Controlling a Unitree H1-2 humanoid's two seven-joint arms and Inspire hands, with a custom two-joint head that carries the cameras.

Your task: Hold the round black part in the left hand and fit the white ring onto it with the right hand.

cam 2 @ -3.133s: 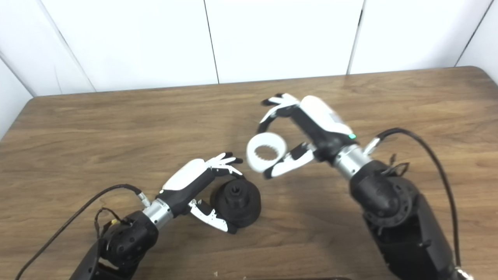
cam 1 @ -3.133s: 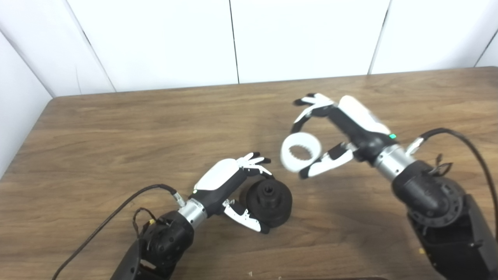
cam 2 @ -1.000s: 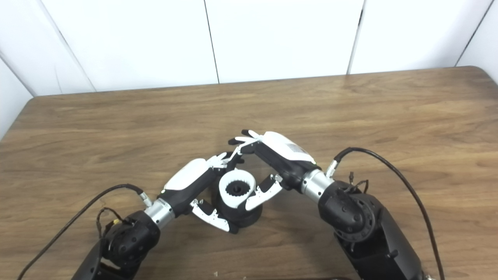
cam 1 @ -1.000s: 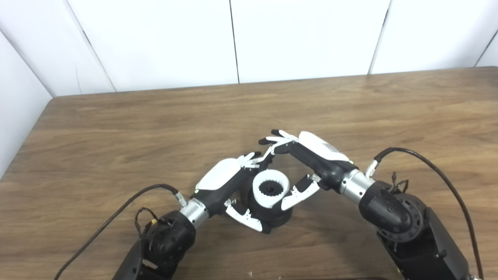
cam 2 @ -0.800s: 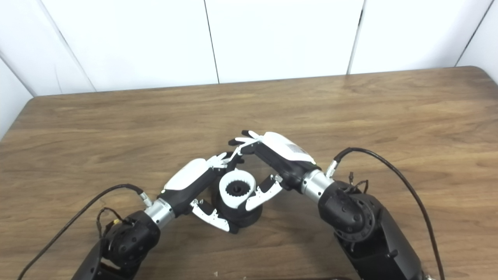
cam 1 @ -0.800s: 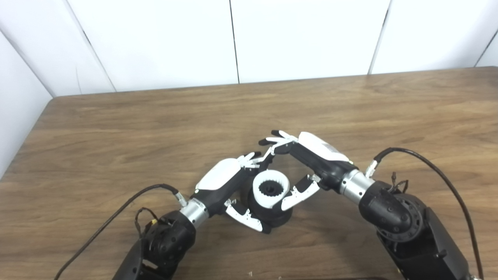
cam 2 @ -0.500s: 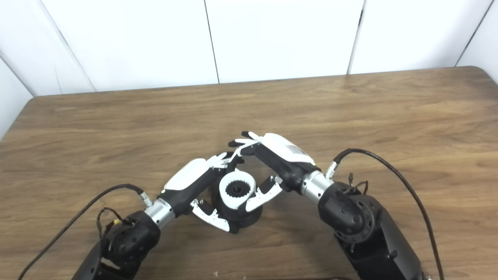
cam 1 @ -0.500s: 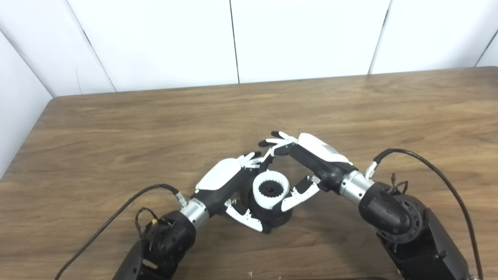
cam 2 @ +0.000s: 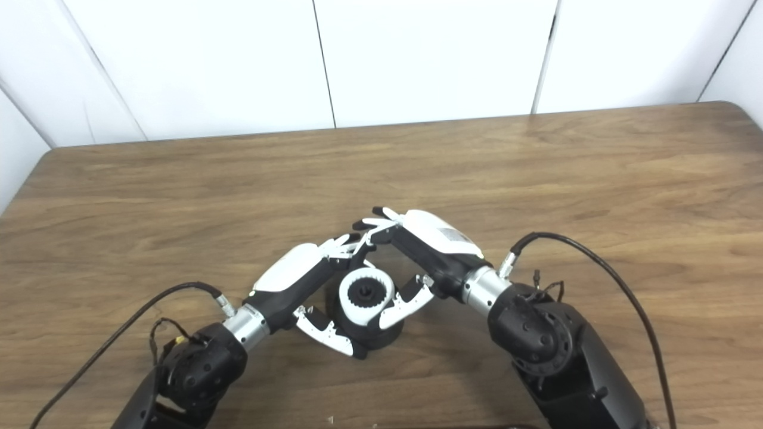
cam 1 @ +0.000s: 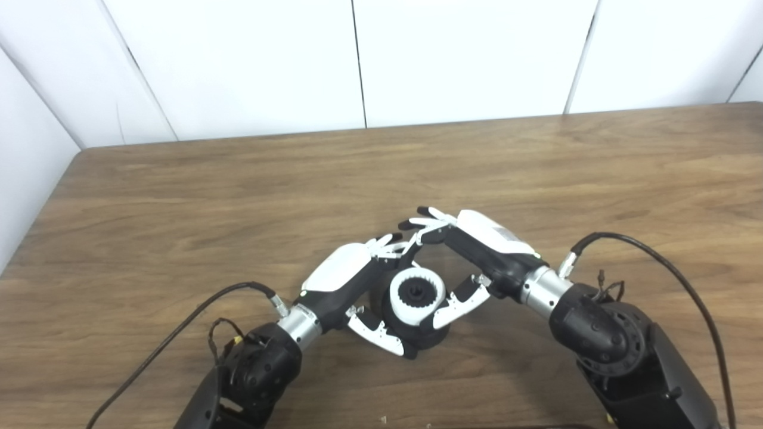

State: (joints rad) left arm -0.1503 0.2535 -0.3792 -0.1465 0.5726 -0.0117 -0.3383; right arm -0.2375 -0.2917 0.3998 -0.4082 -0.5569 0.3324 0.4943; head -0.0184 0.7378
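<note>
White wall panels (cam 1: 465, 56) with dark vertical seams rise behind a brown wood-grain counter (cam 1: 179, 196), which fills most of both head views. Low on the counter, a little below its middle, sits the round black plastic part (cam 1: 426, 336), a squat stepped disc with a raised hub in the centre. The white plastic ring (cam 1: 417, 295), toothed on its inner edge, lies flat over the top of the black part, around the dark hub that shows through its opening.

The left hand (cam 1: 357, 283), white-shelled over a black frame, reaches in from 7 o'clock of the part. Its fingers (cam 1: 387, 244) curl round the far side at about 11 o'clock, and its thumb (cam 1: 381, 333) presses against the near side at about 7 o'clock, so the hand is clamped on the black part.

The right hand (cam 2: 426, 262) comes in from 4 o'clock. Its thumb (cam 2: 400, 310) lies against the ring's edge at about 4 o'clock, while its fingers (cam 2: 375, 225) arch over the far side at about 12 o'clock, close to the left hand's fingertips. Whether those fingers press on the ring or merely stand above it cannot be told, so the right hand's grip stays uncertain.

Black cables (cam 1: 179, 322) loop from each wrist across the counter toward the bottom edge.
</note>
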